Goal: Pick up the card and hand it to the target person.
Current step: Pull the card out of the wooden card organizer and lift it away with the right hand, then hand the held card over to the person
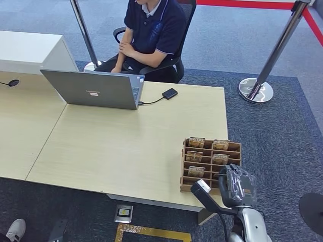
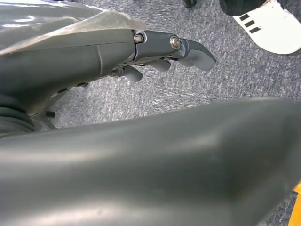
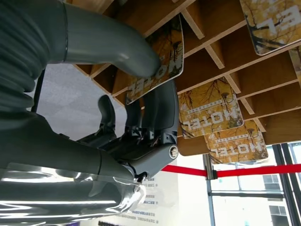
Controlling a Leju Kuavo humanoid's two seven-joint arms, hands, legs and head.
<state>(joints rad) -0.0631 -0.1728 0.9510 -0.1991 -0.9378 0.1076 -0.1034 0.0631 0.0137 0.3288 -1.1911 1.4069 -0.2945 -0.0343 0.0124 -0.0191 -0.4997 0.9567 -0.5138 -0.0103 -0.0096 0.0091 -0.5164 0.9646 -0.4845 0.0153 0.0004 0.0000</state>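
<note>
From the head view, my right hand is down at the near edge of the wooden card rack, which sits on the table at its near right corner. The person I judge to be the target sits across the table behind a laptop; there is a logo on its lid, too small for me to read. So the pick is just underway, and the whole handover is left.

Left wrist view now: my left hand hangs over grey carpet, fingers loosely apart, holding nothing.

Right wrist view: here's the action. My thumb presses the face of a card in the rack, dark fingers behind it, so I'm pinching it, though it isn't out of its slot yet. Neighbouring cards read "HOTEL", printed over yellow leaves.
</note>
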